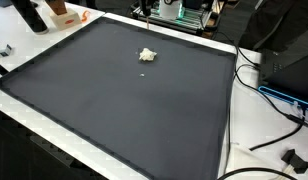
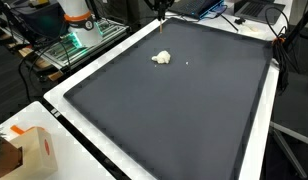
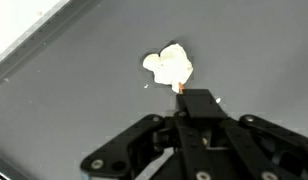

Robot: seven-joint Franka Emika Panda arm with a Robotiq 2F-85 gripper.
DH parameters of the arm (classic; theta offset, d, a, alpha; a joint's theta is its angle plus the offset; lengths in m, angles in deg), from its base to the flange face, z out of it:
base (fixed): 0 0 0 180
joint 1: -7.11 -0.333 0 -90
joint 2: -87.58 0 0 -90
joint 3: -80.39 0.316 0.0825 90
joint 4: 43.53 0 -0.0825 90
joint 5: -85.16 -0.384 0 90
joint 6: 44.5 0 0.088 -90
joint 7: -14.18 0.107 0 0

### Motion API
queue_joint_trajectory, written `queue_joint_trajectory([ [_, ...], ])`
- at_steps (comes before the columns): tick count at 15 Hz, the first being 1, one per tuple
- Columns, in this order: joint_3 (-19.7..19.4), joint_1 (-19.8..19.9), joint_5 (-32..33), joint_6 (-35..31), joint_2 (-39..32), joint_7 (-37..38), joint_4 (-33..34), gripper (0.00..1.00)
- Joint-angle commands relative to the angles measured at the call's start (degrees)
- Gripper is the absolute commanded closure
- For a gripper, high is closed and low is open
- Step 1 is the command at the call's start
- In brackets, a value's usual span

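Approach stage: gripper [image 3: 197, 97], fingers holding a thin wooden stick, poised well above the white crumpled lump [image 3: 169, 65] on the dark mat [image 1: 114, 115] (well inside its edges).

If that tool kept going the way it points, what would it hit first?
Probably the small white lump, lying ahead of the tool on the dark mat. Depth is hard to judge, so it might meet the mat beside it instead.
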Motion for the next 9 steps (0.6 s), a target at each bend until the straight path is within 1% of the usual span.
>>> queue_joint_trajectory([
  [1, 2.3, 0.5, 10.4, -2.7, -0.9, 6.6, -1.1, 0.97],
  [3, 3.6, 0.5, 19.6, -3.2, -1.9, 12.3, -1.5, 0.97],
  [6, 5.0, -0.1, 33.8, -1.1, -4.5, 22.3, -1.3, 0.97],
  [8, 5.3, -0.8, 41.7, 0.5, -6.6, 28.3, -1.1, 0.97],
  [9, 5.2, -1.4, 44.6, 1.7, -7.8, 30.8, -0.8, 0.97],
])
